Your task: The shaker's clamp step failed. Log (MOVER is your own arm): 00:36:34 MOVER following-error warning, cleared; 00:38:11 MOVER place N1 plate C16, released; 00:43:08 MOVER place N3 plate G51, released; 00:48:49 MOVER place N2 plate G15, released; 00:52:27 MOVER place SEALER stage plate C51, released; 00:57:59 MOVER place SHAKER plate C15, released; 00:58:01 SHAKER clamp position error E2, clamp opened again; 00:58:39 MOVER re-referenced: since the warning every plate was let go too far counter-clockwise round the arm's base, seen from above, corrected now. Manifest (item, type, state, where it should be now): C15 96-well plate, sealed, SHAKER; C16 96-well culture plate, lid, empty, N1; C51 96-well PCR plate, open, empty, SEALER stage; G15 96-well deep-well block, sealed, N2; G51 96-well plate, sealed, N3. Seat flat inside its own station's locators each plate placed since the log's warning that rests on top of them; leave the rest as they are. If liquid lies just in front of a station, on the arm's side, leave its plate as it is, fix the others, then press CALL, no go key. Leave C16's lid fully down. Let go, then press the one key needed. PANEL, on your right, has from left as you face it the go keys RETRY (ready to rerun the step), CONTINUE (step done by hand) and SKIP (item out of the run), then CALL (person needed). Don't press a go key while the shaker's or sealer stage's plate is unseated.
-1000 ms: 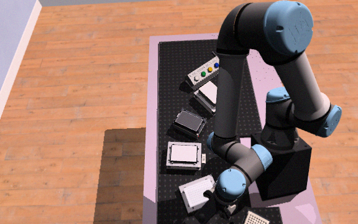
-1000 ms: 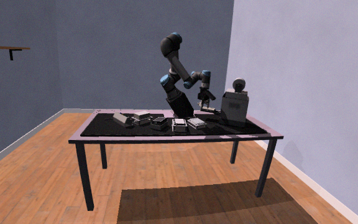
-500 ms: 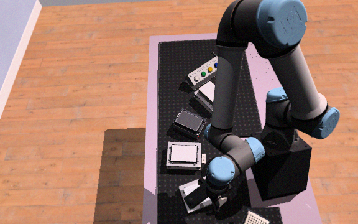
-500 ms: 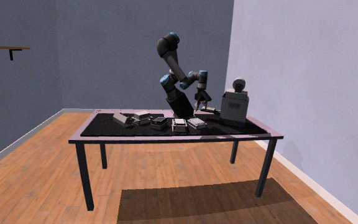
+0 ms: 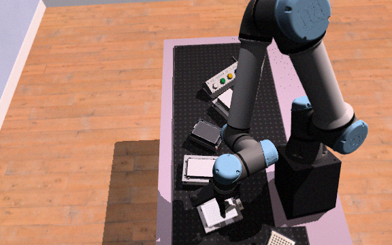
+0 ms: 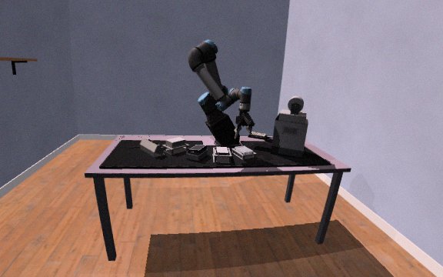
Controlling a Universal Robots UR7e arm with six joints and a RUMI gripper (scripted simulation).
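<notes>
Gripper [image 5: 222, 214] jaws were held wide and empty above the white well plate [image 5: 214, 211] at the bench's [image 5: 167, 102] six o'clock end, presumably for reseating.

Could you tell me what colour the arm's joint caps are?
Light blue joint caps, clearest in the top view.

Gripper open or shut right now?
Open, holding nothing: the two-jaw gripper hangs above the white welled plate, fingers spread wide in the exterior view.
</notes>
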